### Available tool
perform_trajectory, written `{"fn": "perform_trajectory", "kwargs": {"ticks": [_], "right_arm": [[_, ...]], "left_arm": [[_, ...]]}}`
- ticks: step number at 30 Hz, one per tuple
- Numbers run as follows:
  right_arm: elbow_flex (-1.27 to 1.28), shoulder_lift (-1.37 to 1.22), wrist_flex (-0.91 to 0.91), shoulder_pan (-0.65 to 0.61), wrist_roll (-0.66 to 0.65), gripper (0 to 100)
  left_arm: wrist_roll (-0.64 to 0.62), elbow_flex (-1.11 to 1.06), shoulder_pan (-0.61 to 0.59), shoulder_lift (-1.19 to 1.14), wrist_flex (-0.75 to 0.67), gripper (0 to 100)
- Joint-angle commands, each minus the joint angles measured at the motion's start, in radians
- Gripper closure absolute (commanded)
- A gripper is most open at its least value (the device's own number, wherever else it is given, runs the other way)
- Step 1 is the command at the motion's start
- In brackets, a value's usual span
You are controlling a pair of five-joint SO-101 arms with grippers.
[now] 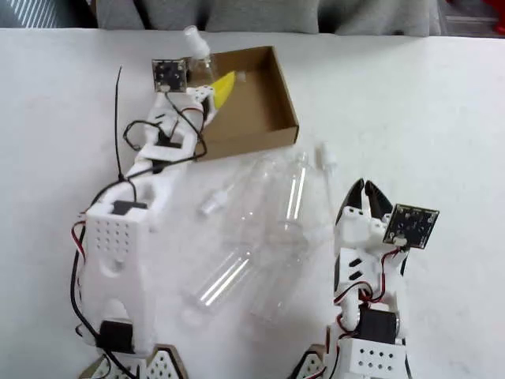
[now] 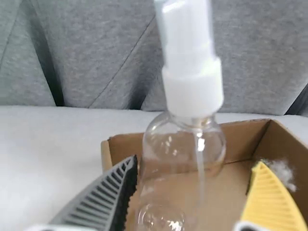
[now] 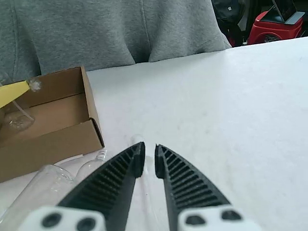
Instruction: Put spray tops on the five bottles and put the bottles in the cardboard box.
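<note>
1. Your left gripper (image 2: 196,166) is open around a clear round-shouldered plastic bottle (image 2: 183,144) with a white spray top (image 2: 190,72) already on it. The jaws are sitting on either side of the body, and I judge they are not gripping it.
2. That bottle is leaning in the left part of the shallow brown cardboard box (image 1: 286,95), with its base low inside. I judge you are in the middle of dropping it off, since it is not yet lying free.
3. The box floor I can see is holding no other bottle, so this is looking like the first of five.
4. The other clear plastic bottles (image 1: 276,213) are lying on their sides on the white table (image 1: 442,103), between the two arms and just below the box. They are overlapping, so I cannot count them for sure.
5. A loose white spray top (image 1: 325,155) is lying near those bottles, just beyond your right gripper (image 3: 149,156). Another white piece (image 1: 211,205) is lying by a bottle neck, and I cannot tell whether it is attached.
6. Your right gripper is resting low over the table with its jaws almost closed, leaving a thin gap and gripping nothing.
7. Most of the job is waiting: capping the table bottles and boxing them.
</note>
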State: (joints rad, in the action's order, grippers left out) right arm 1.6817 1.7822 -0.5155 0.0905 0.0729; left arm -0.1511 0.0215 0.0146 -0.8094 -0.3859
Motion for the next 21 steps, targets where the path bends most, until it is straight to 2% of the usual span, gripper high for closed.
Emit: {"fn": "perform_trajectory", "kwargs": {"ticks": [1,10,21], "right_arm": [[0.009,-0.002,-0.004,0.005,-0.02,98.1],[0.009,-0.004,-0.004,0.005,-0.021,98.1],[0.009,-0.004,-0.004,0.007,-0.021,98.1]], "left_arm": [[-0.011,-0.069,0.022,0.189,0.005,64],[-0.011,-0.331,0.024,0.476,0.032,65],[-0.011,-0.516,0.033,0.928,0.54,65]]}}
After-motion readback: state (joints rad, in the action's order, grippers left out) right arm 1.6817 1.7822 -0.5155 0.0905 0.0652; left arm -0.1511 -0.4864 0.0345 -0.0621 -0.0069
